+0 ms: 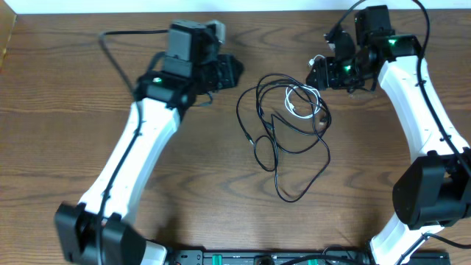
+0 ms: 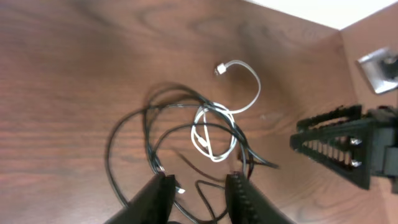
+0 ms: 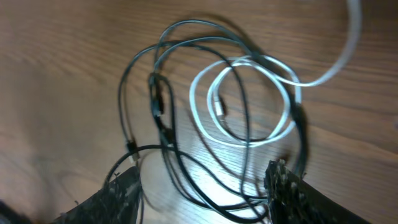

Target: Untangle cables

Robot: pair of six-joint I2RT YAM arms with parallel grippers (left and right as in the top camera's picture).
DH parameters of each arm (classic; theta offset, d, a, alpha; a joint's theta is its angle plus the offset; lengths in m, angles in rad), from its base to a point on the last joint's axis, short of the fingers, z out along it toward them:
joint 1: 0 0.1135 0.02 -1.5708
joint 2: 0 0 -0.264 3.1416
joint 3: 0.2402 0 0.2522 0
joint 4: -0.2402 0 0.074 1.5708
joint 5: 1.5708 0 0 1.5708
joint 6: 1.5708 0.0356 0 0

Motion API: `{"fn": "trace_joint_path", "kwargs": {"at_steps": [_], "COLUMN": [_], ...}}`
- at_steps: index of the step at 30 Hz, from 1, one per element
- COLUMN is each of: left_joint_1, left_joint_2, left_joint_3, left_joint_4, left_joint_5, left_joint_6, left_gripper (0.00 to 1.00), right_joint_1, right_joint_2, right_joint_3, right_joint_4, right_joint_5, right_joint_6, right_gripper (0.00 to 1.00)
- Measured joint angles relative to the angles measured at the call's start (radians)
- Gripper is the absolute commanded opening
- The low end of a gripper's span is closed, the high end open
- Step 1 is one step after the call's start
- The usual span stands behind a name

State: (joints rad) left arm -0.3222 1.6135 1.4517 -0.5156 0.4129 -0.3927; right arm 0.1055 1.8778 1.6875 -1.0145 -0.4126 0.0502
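A thin black cable (image 1: 259, 125) lies in several loops on the wooden table, tangled with a shorter white cable (image 1: 298, 99). The white cable's coil sits inside the black loops, and one of its ends runs out towards the right arm. In the left wrist view the white cable (image 2: 245, 102) ends in a small plug (image 2: 221, 70), and black loops (image 2: 134, 121) spread below it. In the right wrist view the white coil (image 3: 249, 99) crosses the black cable (image 3: 158, 106). My left gripper (image 1: 229, 72) is open, left of the tangle. My right gripper (image 1: 318, 73) is open above the tangle's right edge.
A thicker black cord (image 1: 118, 51) runs from the left arm's wrist back along the arm. The right arm's gripper (image 2: 339, 140) shows in the left wrist view at the right. The white wall edge (image 1: 257, 6) bounds the table at the back.
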Motion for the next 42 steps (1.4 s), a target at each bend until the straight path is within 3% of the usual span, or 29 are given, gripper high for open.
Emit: {"fn": "trace_joint_path", "kwargs": {"at_steps": [5, 10, 20, 24, 31, 37, 42], "left_joint_1": [-0.062, -0.116, -0.159, -0.18, -0.206, -0.205, -0.205], "left_joint_2": [0.107, 0.189, 0.319, 0.36, 0.369, 0.371, 0.371], "left_joint_3": [0.0, 0.0, 0.0, 0.0, 0.0, 0.0, -0.002], "left_joint_4": [0.056, 0.116, 0.131, 0.131, 0.022, -0.163, -0.18], "left_joint_5": [0.0, 0.0, 0.0, 0.0, -0.029, -0.132, -0.166], "left_joint_6": [0.0, -0.003, 0.0, 0.0, 0.0, -0.052, -0.091], "left_gripper": [0.41, 0.52, 0.53, 0.48, 0.27, 0.25, 0.25], "right_joint_1": [-0.05, -0.093, -0.1, -0.1, -0.072, 0.012, 0.09], "right_joint_2": [0.0, 0.0, 0.0, 0.0, 0.0, 0.029, 0.114], "right_joint_3": [0.0, 0.0, 0.0, 0.0, 0.0, 0.0, 0.0], "right_joint_4": [0.001, -0.005, -0.013, -0.014, -0.005, 0.028, 0.076], "right_joint_5": [0.045, 0.062, 0.069, 0.069, 0.073, 0.069, 0.069], "right_joint_6": [0.026, 0.032, 0.037, 0.037, 0.037, 0.038, 0.042], "right_gripper": [0.64, 0.65, 0.67, 0.67, 0.66, 0.66, 0.63]}}
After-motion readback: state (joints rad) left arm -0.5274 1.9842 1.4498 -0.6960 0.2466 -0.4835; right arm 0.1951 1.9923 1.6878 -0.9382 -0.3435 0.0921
